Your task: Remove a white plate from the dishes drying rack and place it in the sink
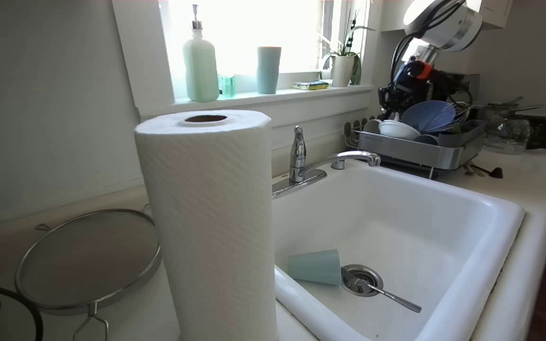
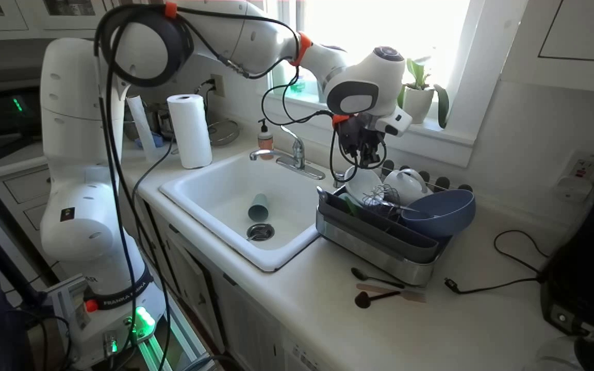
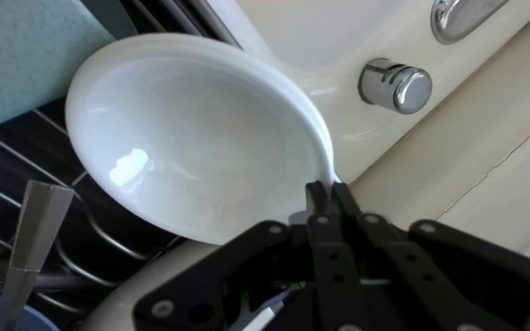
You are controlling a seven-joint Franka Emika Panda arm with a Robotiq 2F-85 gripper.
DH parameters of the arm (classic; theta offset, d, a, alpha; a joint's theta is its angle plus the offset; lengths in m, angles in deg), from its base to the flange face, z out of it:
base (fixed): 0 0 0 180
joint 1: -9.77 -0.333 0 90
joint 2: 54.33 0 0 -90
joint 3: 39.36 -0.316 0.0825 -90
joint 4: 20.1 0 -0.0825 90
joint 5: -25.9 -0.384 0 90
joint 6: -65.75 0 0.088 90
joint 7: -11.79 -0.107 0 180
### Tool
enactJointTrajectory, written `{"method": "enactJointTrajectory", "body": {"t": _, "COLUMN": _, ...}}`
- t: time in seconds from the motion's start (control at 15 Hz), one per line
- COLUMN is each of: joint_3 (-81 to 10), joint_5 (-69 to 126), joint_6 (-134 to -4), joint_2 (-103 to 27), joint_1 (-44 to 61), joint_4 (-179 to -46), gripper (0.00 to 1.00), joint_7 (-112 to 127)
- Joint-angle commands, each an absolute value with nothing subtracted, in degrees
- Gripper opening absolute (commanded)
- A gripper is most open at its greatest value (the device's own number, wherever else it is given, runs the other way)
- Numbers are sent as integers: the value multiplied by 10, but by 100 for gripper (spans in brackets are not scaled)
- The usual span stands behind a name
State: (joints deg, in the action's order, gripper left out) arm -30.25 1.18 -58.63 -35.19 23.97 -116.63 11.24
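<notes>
The white plate (image 3: 196,138) is being held tilted within the dishes drying rack (image 1: 410,150), its rim being pinched by the gripper (image 3: 329,191), whose jaws are being clenched on that edge. Whether any weight is also being borne by the rack cannot be told. Farther along it, a blue bowl (image 2: 439,214) and a whisk (image 2: 385,197) are being held. In the adjoining sink (image 1: 396,208), a pale teal cup (image 1: 314,266) is being supported on its side just beside the drain ring (image 1: 367,273), which is being crossed by a metal utensil (image 1: 398,299). Near the rack, two dark utensils (image 2: 363,300) are being borne by the counter (image 2: 405,335).
</notes>
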Motion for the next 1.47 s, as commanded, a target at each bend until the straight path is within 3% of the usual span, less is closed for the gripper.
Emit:
{"method": "enactJointTrajectory", "body": {"t": 0.0, "joint_3": -312, "joint_5": -13, "joint_6": -550, "joint_2": -348, "joint_1": 257, "joint_4": -1140, "gripper": 2, "joint_7": 108}}
{"method": "enactJointTrajectory", "body": {"t": 1.4, "joint_3": -299, "joint_5": 1, "joint_6": -488, "joint_2": -356, "joint_1": 273, "joint_4": -1100, "gripper": 2, "joint_7": 109}}
